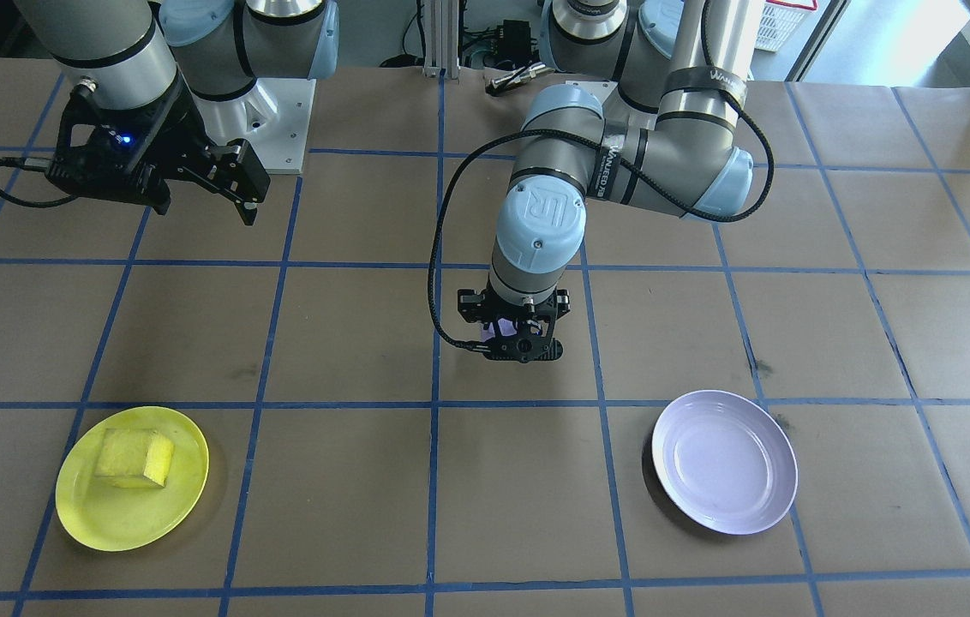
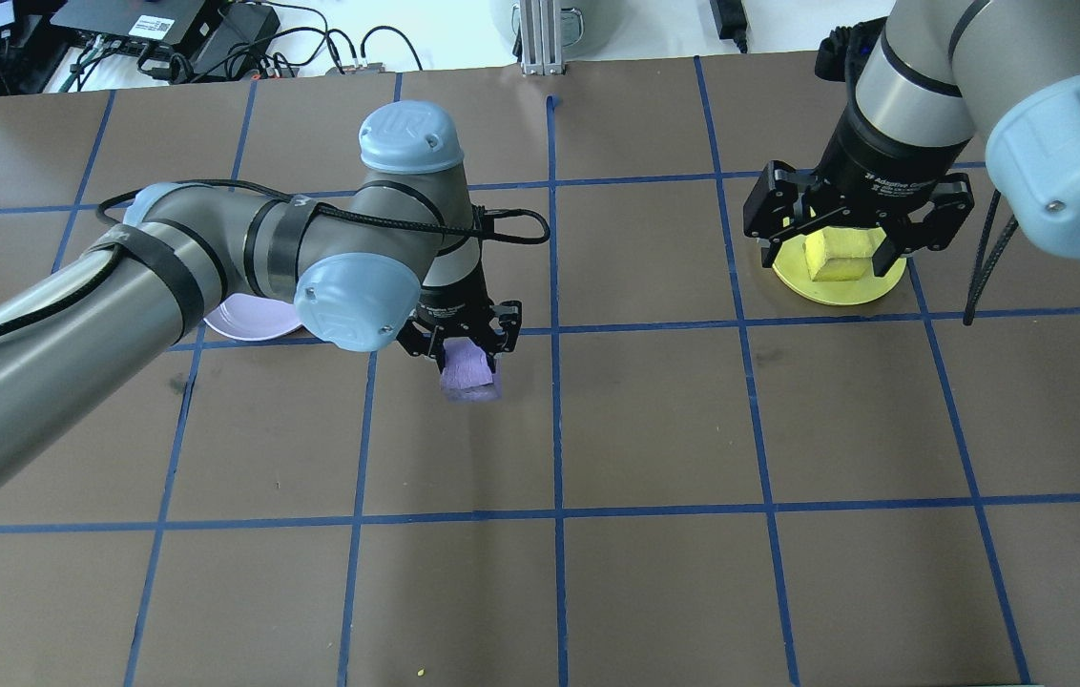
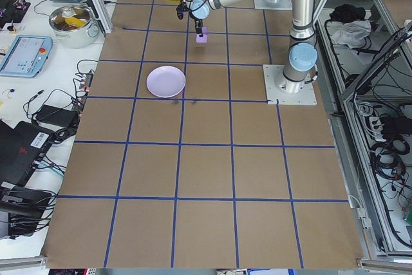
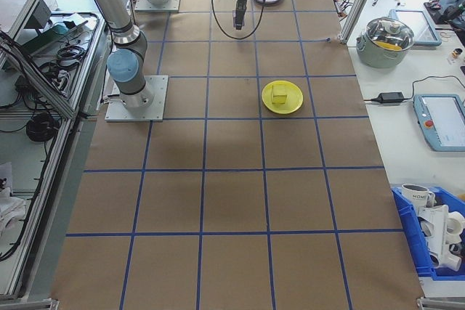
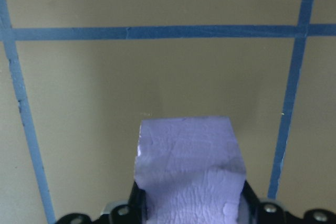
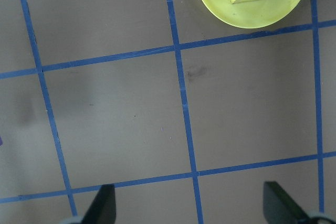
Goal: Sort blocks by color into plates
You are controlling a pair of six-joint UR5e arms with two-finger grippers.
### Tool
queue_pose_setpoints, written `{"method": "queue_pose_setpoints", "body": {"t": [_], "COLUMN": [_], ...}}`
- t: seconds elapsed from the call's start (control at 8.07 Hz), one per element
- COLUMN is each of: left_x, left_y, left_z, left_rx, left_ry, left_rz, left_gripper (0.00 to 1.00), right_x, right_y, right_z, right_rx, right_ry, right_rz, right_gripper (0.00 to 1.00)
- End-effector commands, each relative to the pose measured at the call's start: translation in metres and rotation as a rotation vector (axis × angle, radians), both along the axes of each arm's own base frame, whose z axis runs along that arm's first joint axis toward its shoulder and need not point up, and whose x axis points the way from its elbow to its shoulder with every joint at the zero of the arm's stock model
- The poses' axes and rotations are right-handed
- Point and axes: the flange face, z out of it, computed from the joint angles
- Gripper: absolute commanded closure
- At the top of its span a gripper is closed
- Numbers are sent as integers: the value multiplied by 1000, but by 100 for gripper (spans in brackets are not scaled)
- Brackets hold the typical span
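The light purple block (image 2: 470, 370) sits pinched in the left gripper (image 2: 460, 345) at the overhead view's centre-left, likely bound for the lavender plate (image 1: 725, 462). The yellow block (image 1: 135, 458) lies sorted in the yellow plate (image 1: 82, 506), so the right gripper (image 2: 853, 227) hangs spread, empty.

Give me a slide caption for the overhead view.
Left hand holds purple block; yellow block sits on yellow plate.
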Motion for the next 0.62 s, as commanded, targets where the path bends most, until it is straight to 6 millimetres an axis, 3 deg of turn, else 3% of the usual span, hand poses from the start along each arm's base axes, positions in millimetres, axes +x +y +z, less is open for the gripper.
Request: {"method": "queue_pose_setpoints", "body": {"t": [0.0, 0.25, 0.37, 0.5], "left_x": [59, 161, 200, 219], "left_y": [-26, -76, -98, -113], "left_z": [69, 104, 101, 97], "left_rx": [-126, -193, -201, -215], "left_ry": [-32, -37, -42, -46], "left_rz": [-79, -114, -71, -63], "left_gripper": [100, 100, 100, 100], "right_x": [0, 1, 1, 1], "right_y": [0, 0, -1, 0], "right_z": [0, 0, -1, 0], "right_rx": [1, 0, 1, 1], "right_ry": [-4, -6, -6, -7], "right_rz": [1, 1, 1, 1], "right_gripper": [0, 0, 0, 0]}}
